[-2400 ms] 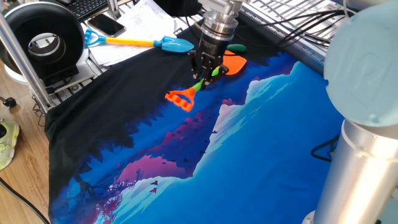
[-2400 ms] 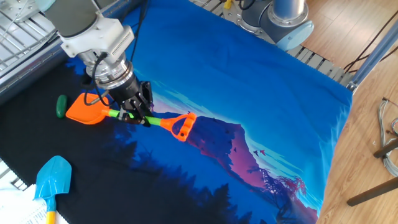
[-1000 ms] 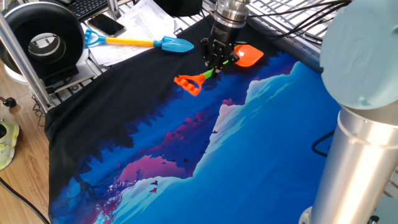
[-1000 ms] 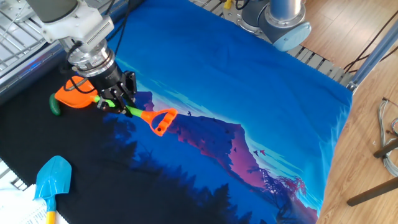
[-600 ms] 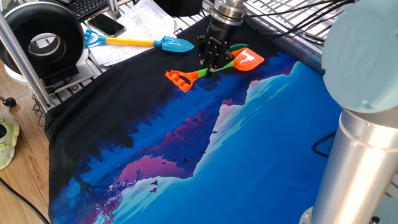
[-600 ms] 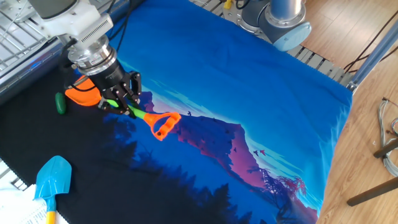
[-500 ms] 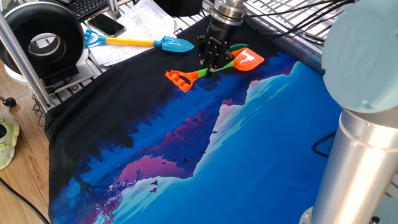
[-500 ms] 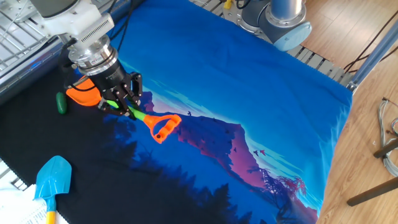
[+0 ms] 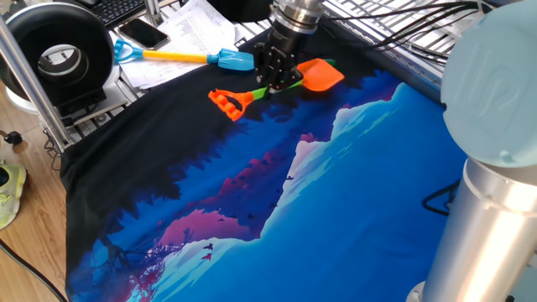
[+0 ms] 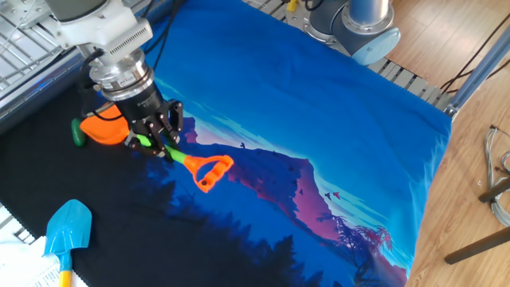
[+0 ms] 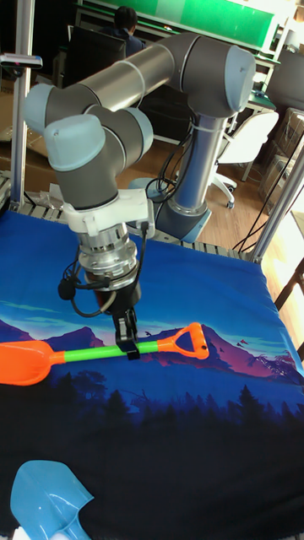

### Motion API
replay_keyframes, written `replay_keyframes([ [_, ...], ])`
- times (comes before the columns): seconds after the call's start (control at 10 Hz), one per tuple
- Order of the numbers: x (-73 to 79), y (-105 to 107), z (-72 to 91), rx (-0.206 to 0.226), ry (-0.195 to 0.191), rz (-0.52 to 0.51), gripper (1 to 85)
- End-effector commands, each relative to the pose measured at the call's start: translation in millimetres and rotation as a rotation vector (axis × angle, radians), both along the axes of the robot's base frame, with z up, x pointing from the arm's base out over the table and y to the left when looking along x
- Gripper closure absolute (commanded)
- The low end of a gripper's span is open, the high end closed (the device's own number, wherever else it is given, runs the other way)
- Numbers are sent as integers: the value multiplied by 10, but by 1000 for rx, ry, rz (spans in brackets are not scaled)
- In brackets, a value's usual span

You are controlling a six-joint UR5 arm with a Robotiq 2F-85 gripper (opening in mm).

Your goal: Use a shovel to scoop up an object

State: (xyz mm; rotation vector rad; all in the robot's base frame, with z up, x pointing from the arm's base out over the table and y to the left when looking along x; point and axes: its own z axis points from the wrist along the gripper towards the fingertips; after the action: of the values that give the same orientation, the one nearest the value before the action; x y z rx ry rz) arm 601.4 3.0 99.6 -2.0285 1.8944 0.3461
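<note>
My gripper [image 10: 155, 142] is shut on the lime-green shaft of the shovel [image 10: 169, 150], nearer the handle end. The orange blade [image 10: 103, 129] lies low over the black part of the cloth, and the orange D-handle [image 10: 209, 171] points out over the blue part. The object [image 10: 77, 131], a small dark green oval, lies on the cloth right at the blade's outer edge; I cannot tell if they touch. In the tall fixed view the shovel [image 11: 93, 353] runs level, with the gripper [image 11: 128, 348] above its shaft. In one fixed view the gripper [image 9: 273, 84] holds the shovel [image 9: 321, 75] near the cloth's far edge.
A blue-bladed shovel [image 9: 231, 60] with a yellow shaft lies on papers beyond the cloth, next to a phone [image 9: 143, 33] and a black round device [image 9: 59, 54]. Metal racks [image 10: 24, 32] border the cloth behind the gripper. The robot's base [image 10: 351, 24] stands at the far edge.
The gripper has carried the shovel a little sideways and swung it. The blade now sits higher and closer to the green object, which has stayed put.
</note>
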Motion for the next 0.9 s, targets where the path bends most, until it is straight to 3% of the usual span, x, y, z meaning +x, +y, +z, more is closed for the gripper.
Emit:
replay_keyframes([
  [0.0,163,135,11,2,-111,111,840],
  [0.2,190,254,20,26,-141,141,840],
  [0.4,242,559,173,145,-175,130,840],
  [0.6,259,544,166,140,-178,124,840],
  [0.8,201,454,61,107,-134,118,840],
])
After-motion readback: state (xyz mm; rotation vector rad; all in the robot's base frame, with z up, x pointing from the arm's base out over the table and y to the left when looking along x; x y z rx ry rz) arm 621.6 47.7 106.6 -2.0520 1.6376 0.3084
